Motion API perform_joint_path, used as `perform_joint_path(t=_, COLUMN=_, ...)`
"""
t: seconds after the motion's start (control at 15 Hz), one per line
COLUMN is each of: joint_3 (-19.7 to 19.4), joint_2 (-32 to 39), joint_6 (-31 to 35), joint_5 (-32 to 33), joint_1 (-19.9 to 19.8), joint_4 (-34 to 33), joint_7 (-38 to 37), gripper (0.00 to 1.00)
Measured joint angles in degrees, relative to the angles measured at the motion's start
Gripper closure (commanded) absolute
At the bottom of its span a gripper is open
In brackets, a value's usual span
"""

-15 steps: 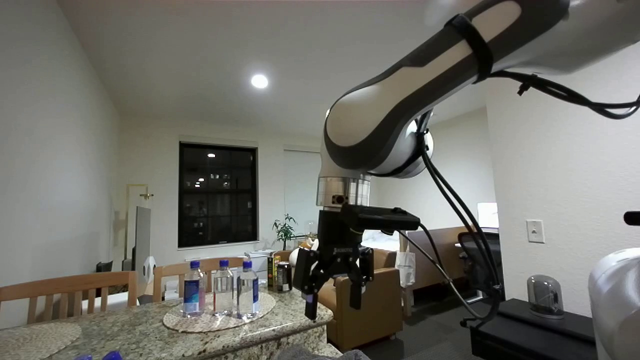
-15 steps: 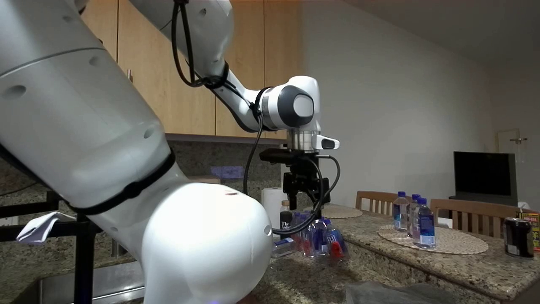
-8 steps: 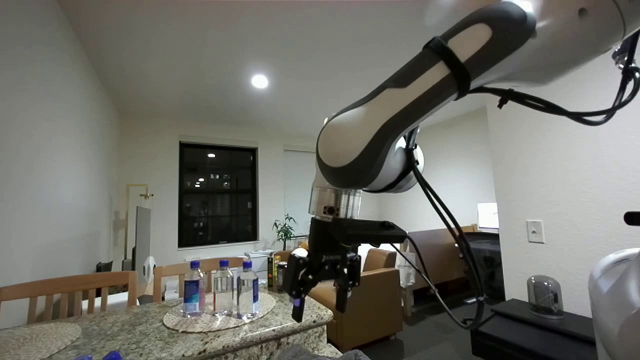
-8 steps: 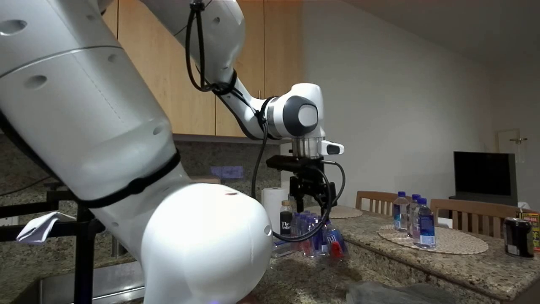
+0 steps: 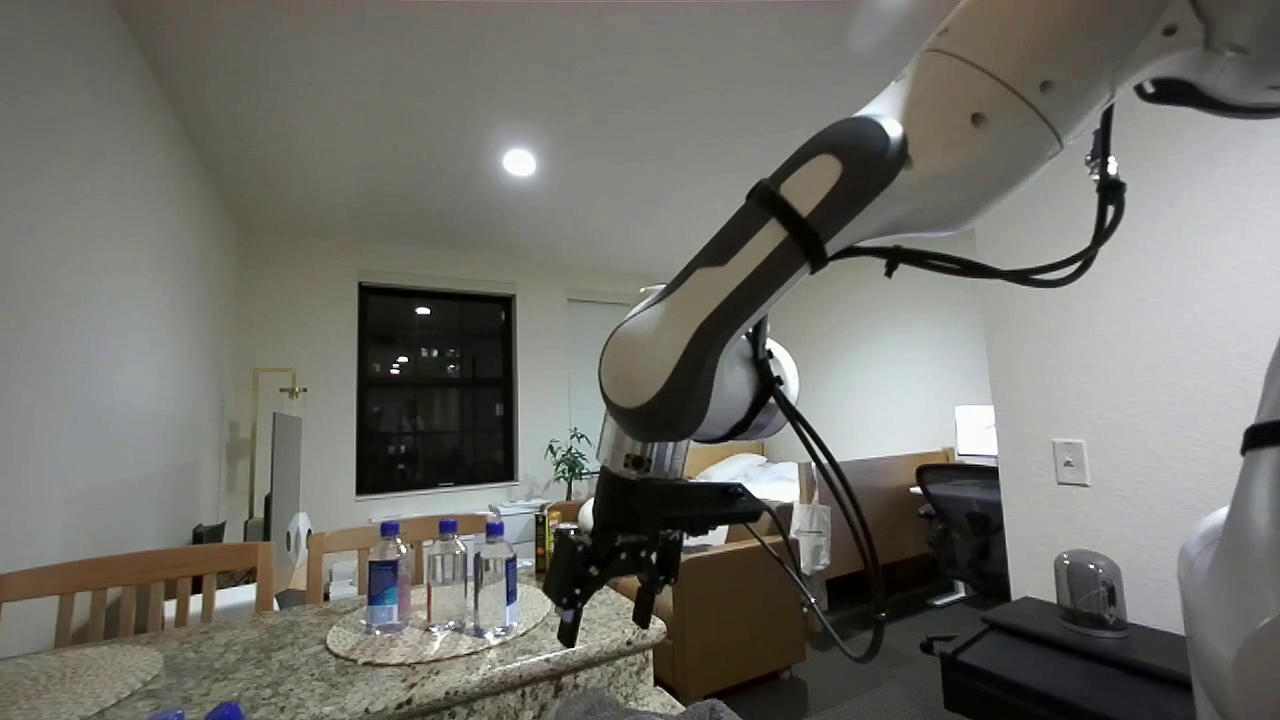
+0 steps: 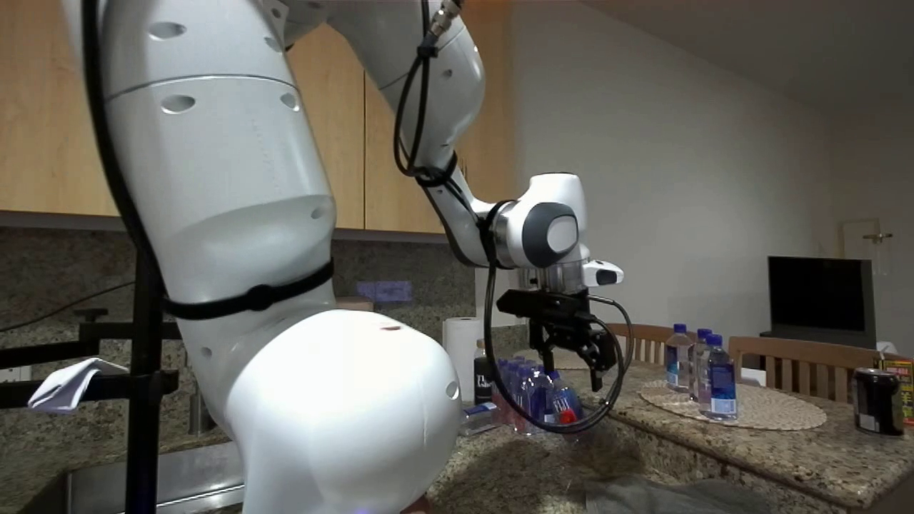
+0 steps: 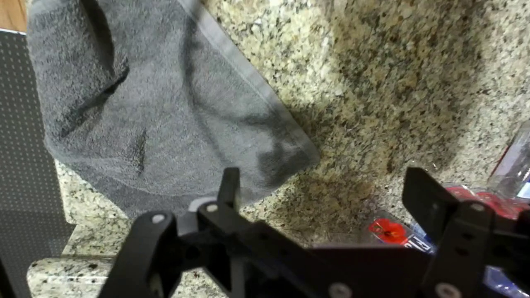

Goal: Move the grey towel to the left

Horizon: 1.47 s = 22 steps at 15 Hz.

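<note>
The grey towel (image 7: 157, 103) lies crumpled on the granite counter, filling the left of the wrist view. Only its top edge shows at the bottom of both exterior views (image 5: 640, 708) (image 6: 671, 496). My gripper (image 7: 323, 178) is open with nothing between its fingers. It points down and hangs above the counter in both exterior views (image 5: 605, 622) (image 6: 573, 371). In the wrist view the left finger overlaps the towel's lower edge, and the right finger is over bare granite near bottles. The towel's near corner lies between the fingers' lines, just ahead of the tips.
Several water bottles (image 6: 532, 396) stand beside the towel's counter; one label (image 7: 389, 231) shows below the right finger. A raised granite ledge (image 6: 771, 450) runs alongside, holding bottles (image 6: 721, 378) on a round mat and a black can (image 6: 877, 401). The counter edge drops to dark floor (image 7: 29, 165).
The arm has swung sideways and my gripper has come lower in both exterior views, tilting slightly. The fingers have stayed open. The towel has not moved.
</note>
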State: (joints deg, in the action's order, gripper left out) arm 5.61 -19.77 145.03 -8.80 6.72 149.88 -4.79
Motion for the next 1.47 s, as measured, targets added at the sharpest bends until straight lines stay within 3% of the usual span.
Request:
perform_joint_path(t=0.47, joint_3=-1.97, joint_2=15.54, joint_6=3.84, joint_5=6.56, joint_1=-2.59, joint_4=-11.33, joint_7=0.32, gripper=0.00)
perform_joint_path(t=0.8, joint_3=-4.48, joint_2=23.88, joint_6=-1.76, joint_5=10.67, joint_1=-4.17, joint_4=-20.92, joint_7=0.27, gripper=0.00)
perform_joint_path(t=1.07, joint_3=-7.02, joint_2=27.48, joint_6=-6.21, joint_5=12.39, joint_1=-5.21, joint_4=-26.40, joint_7=0.20, gripper=0.00)
perform_joint_path(t=1.47, joint_3=-10.50, joint_2=30.32, joint_6=-8.18, joint_5=12.64, joint_1=-7.28, joint_4=-29.37, joint_7=0.15, gripper=0.00)
